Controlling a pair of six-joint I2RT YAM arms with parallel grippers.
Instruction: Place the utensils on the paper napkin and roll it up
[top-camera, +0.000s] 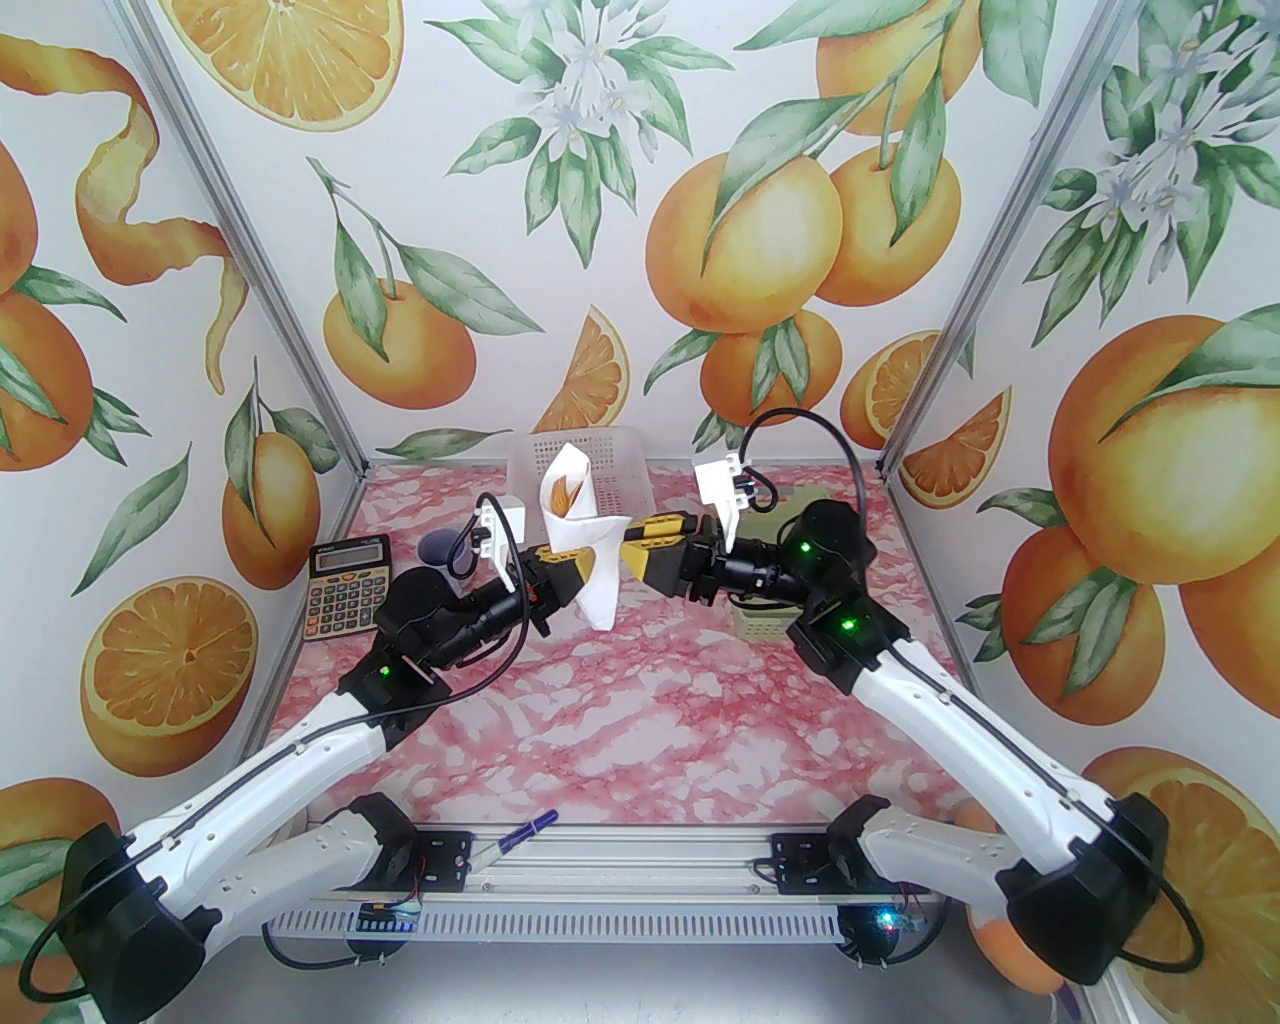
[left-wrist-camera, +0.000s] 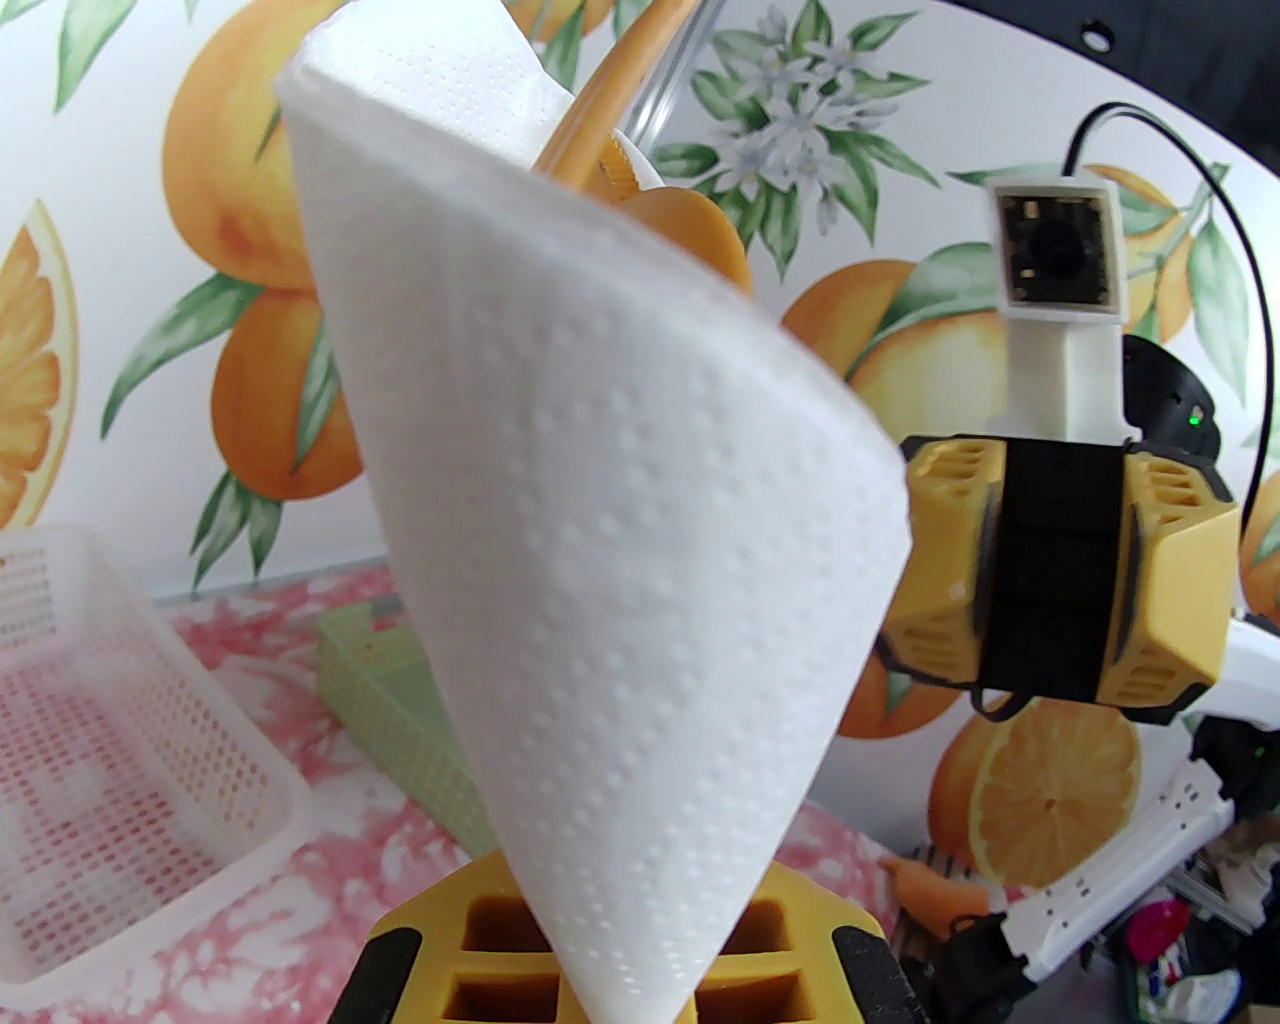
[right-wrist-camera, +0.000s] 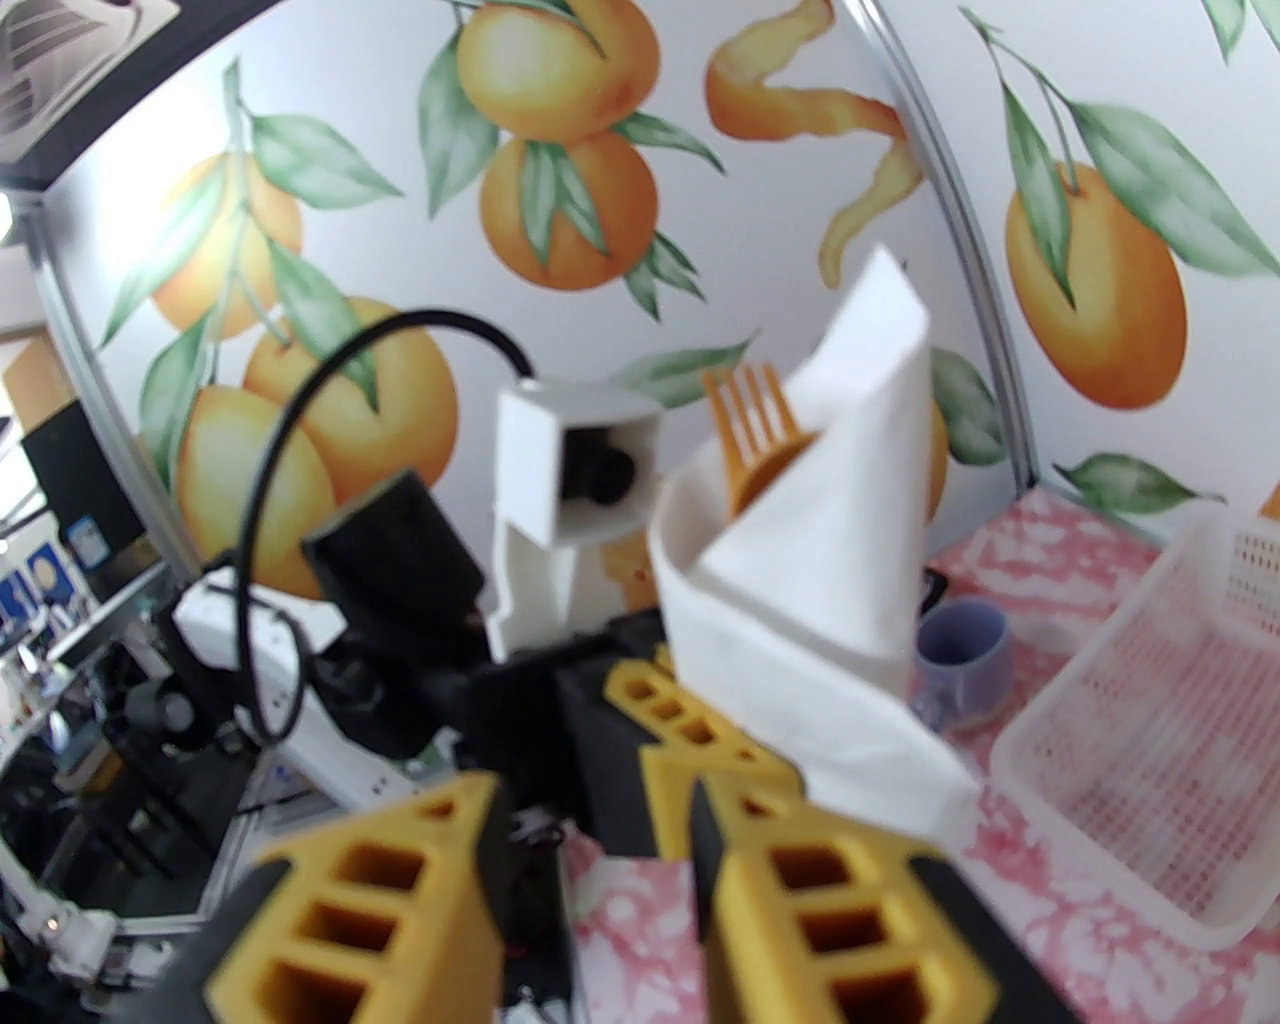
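Our left tool (left-wrist-camera: 620, 960) is clamped on the narrow lower end of the thin white paper napkin (top-camera: 585, 540). The napkin is wound into a loose cone and held up in the air over the far middle of the pink marbled bench (top-camera: 640, 720), in front of the white perforated plastic basket (top-camera: 620, 460). The slim orange-brown fork (right-wrist-camera: 755, 425) pokes its tines out of the cone's mouth, and the orange-brown spoon (left-wrist-camera: 695, 225) shows beside it.

Our right tool (right-wrist-camera: 600, 860) stands just beside the roll with its jaws apart and nothing between them.

We judge the roll nearly made but slack. To finish well, we should keep the mouth pointing up so the pieces cannot slide out. We should also tuck the free outer flap snugly before lowering the roll.

The handles are hidden inside the paper, so we cannot tell whether the left pads pinch them or the paper alone. The right tool's fingers look blurred in its wrist view.
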